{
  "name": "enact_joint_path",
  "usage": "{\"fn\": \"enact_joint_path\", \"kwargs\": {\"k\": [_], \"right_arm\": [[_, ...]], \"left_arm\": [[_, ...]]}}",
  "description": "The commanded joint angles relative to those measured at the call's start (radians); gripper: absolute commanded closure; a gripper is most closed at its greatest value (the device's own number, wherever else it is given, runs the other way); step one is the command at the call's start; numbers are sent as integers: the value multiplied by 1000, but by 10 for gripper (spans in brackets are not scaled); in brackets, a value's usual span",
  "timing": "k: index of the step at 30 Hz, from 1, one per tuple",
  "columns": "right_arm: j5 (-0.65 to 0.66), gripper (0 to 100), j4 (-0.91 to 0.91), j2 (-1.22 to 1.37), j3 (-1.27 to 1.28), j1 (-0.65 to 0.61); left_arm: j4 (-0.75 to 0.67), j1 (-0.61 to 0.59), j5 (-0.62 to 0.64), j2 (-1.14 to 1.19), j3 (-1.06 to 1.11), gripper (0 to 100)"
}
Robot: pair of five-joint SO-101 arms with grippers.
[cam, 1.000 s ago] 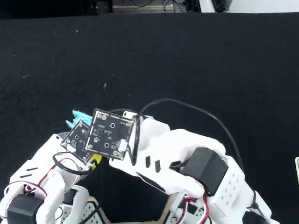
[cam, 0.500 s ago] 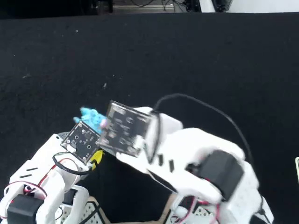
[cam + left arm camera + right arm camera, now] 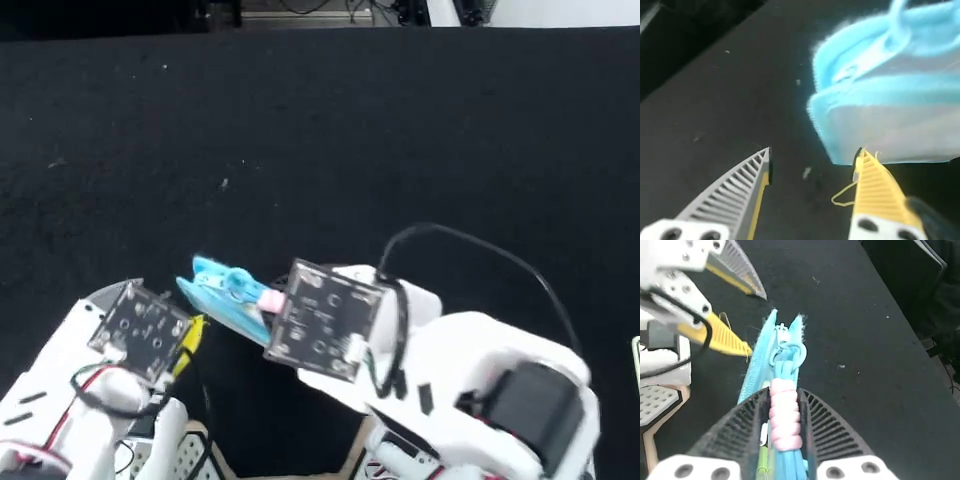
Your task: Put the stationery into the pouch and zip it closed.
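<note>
A light blue pouch [image 3: 222, 285] hangs over the black cloth between the two arms, standing on edge in the right wrist view [image 3: 760, 365]. My right gripper [image 3: 785, 392] is shut on the pink cord [image 3: 785, 417] tied to the zipper pull [image 3: 784, 332]; in the high view this cord [image 3: 270, 300] pokes out beside the right wrist board. Something green [image 3: 762, 460] shows inside the pouch. My left gripper [image 3: 813, 151] stands open at the pouch's corner [image 3: 880, 105], its yellow finger [image 3: 875, 190] almost touching the fabric. The right wrist view shows the left gripper [image 3: 757, 325] beside the pouch's end.
Black cloth [image 3: 330, 130] covers the table, with wide free room toward the far edge. The arms' white bases [image 3: 170, 450] sit at the near edge. A black cable [image 3: 470, 245] arcs over the right arm. A pale object [image 3: 636, 355] peeks in at the right edge.
My right arm has swung to the right and nearer the front edge, and the pouch came along. My left arm has risen a little.
</note>
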Motion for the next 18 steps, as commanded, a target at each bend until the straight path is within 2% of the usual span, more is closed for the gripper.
{"fn": "enact_joint_path", "kwargs": {"k": [1,10,18], "right_arm": [[0,988,20,-39,-41,12],[0,988,92,-48,-39,12],[0,988,97,-48,-39,12]], "left_arm": [[9,-15,-49,8,-102,728],[0,-21,-287,9,-128,733],[-78,-15,-295,9,-120,733]]}}
